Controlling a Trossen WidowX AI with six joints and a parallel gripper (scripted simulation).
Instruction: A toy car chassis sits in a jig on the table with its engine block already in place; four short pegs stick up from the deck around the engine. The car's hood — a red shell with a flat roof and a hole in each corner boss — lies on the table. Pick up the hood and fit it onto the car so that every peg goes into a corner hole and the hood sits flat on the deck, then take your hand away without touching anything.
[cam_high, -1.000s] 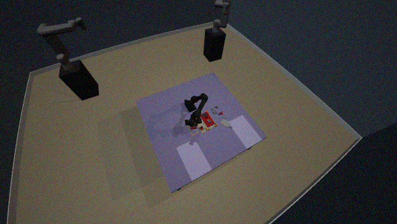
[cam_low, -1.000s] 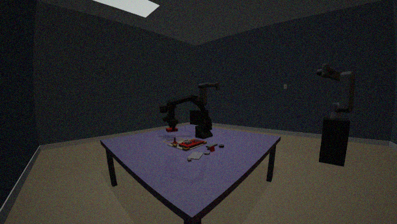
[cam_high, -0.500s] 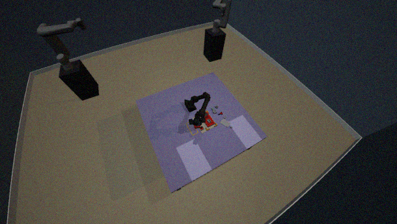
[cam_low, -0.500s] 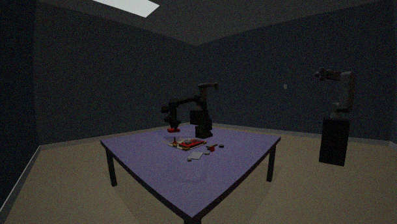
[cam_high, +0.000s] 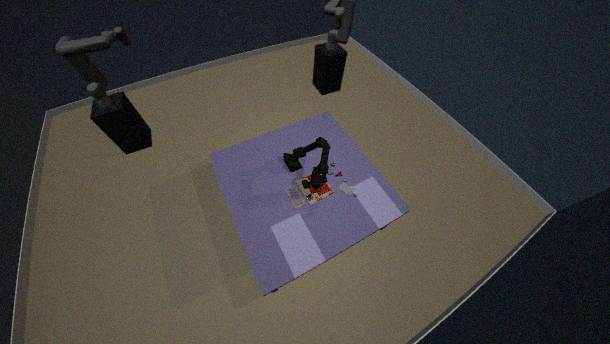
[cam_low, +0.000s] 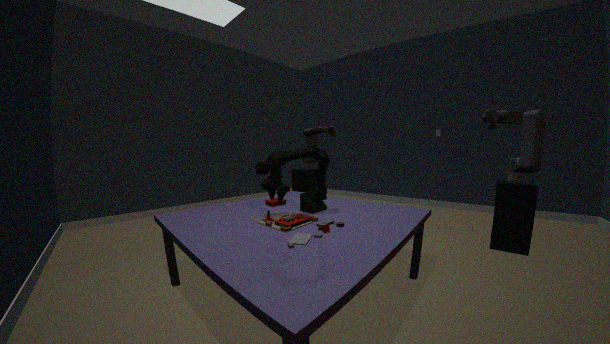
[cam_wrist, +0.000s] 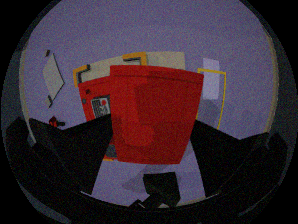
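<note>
The red hood is held level between the fingers of my gripper, which is shut on it. The hood is in the air. In the wrist view it covers part of the red chassis. The chassis sits in the pale jig board with orange-yellow corner brackets. The grey engine block shows on the deck, left of the hood in the wrist view. In the top view the arm hides the hood and part of the chassis. The pegs cannot be told clearly.
A yellow outline is on the table beside the jig. A grey plate and a small red part lie on the other side. A dark red part stands on the jig board.
</note>
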